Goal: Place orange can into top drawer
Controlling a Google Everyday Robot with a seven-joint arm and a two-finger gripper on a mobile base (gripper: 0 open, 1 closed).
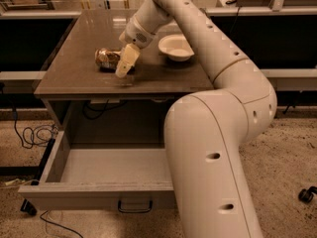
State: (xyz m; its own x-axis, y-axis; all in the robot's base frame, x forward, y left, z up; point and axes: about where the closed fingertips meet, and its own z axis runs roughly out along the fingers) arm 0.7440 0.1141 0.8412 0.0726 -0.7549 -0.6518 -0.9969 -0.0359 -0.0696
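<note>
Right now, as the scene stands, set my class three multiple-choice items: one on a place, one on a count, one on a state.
1. Where is the orange can? A on a shelf; B on the table, left of the white bowl; C on the floor.
2. How many bowls are on the table? A one; B two; C three.
3. The top drawer is: A shut; B pulled open; C taken out.
Key: 1 B, it lies on the tabletop with the end effector at its right end; 2 A, one bowl shows; 3 B, its inside shows below the table.
</note>
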